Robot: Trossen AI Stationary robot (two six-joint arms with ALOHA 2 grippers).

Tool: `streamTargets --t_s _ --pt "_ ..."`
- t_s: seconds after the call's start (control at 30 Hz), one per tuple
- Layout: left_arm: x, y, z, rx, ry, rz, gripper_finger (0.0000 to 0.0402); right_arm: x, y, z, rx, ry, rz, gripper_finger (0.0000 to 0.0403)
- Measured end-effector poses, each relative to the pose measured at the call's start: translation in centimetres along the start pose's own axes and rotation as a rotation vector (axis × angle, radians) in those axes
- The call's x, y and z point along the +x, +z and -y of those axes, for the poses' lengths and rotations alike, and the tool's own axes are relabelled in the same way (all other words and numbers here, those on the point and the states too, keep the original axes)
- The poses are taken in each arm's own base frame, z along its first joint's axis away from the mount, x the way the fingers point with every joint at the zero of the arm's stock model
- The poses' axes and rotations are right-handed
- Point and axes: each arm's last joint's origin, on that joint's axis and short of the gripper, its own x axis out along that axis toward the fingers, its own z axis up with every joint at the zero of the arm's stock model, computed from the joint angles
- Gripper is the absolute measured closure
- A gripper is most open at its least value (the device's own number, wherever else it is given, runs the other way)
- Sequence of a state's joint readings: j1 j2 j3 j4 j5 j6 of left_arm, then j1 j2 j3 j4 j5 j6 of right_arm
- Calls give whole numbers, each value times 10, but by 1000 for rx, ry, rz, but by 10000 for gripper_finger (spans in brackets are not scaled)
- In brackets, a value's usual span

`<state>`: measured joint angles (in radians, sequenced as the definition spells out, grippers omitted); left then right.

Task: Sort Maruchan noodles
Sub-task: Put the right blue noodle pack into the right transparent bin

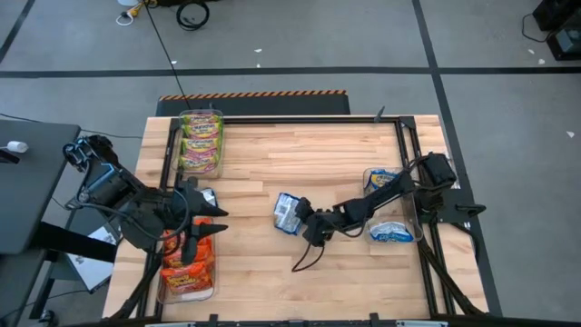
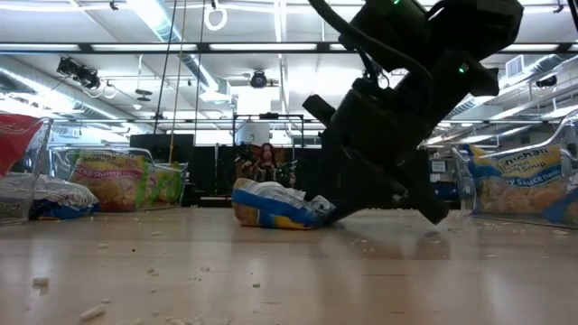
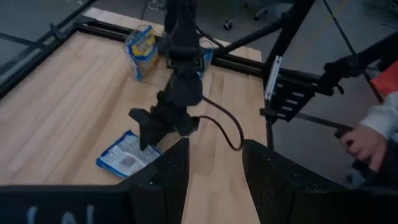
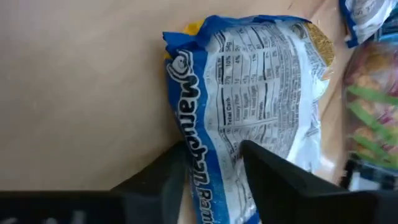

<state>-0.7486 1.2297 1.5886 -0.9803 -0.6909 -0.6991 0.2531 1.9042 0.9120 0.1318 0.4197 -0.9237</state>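
Note:
A blue-white noodle packet [image 1: 288,213] lies mid-table, also seen in the low view [image 2: 271,204] and the left wrist view [image 3: 126,159]. My right gripper [image 1: 307,224] reaches it from the right and is closing on it [image 4: 213,171]. My left gripper [image 1: 207,227] hovers open above the near-left bin, its fingers [image 3: 169,171] pointing right. Another blue-white packet [image 1: 207,196] lies just beyond it. Green-pink-yellow packets [image 1: 201,142] fill the far-left bin, orange-red packets [image 1: 186,270] the near-left bin, and blue-white packets [image 1: 390,232] the right bin. My right gripper is closing its two fingers on the blue-white packet at the blue printed border along one edge [image 4: 200,163]. The fingers [image 4: 267,168] come slanting down from the table's right. The packet lies on the table top [image 2: 271,221], printed back up.
Three clear bins stand along the table's sides: far left [image 1: 201,118], near left [image 1: 163,291] and right [image 1: 413,204]. Black rails [image 1: 399,136] frame the table. Crumbs [image 2: 90,311] lie on the wood. A person's hand [image 3: 367,138] shows beyond the near rail.

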Motion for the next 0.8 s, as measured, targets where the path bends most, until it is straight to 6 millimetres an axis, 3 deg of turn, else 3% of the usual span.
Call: streamTargets --t_s 0.2,0.27,0.43,0.57,0.7,0.8 --pt "0 2 0 -9 20 30 249 -5 8 9 162 -11 -2 376" --pt "0 4 2 -25 6 47 249 -20 13 23 272 3 -16 386" --pt "0 10 6 4 -14 114 249 -96 19 84 578 148 28 391" --pt "-1 16 7 36 34 193 249 -168 -6 121 827 332 -26 391" --pt "-2 21 6 60 116 276 249 -218 -48 117 997 495 -166 391" --pt "1 28 4 38 172 327 249 -243 -73 96 1109 611 -230 391"
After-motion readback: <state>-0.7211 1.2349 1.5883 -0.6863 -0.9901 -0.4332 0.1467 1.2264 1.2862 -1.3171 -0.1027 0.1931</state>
